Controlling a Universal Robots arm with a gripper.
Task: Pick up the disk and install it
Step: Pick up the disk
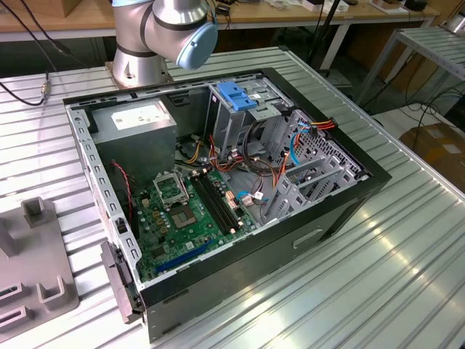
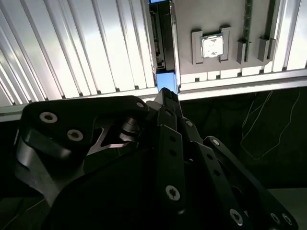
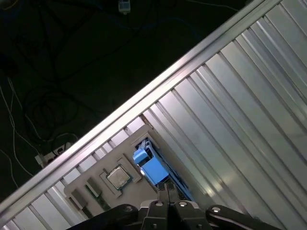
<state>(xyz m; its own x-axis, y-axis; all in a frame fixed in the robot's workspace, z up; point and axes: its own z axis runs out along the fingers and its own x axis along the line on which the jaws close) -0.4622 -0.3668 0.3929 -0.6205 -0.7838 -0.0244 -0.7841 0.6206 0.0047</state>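
just beyond the gripper [image 3: 168,188], its fingers pressed together on nothing, the disk [image 3: 152,167] stands on edge in a grey fixture plate [image 3: 125,160] (blue carrier end nearest the tips) on the ribbed table [image 3: 230,105].

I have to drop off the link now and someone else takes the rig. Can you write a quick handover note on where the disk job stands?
Gripper: above the blue end of the disk; shut on nothing.
Disk: on edge in a slot of the grey fixture plate, beside a processor chip, on the ribbed table.
Done: gripper is above the disk, no more.
Left: the disk is not lifted clear and not in the computer case, so pickup and install remain. The drive cage sits under its blue bracket.
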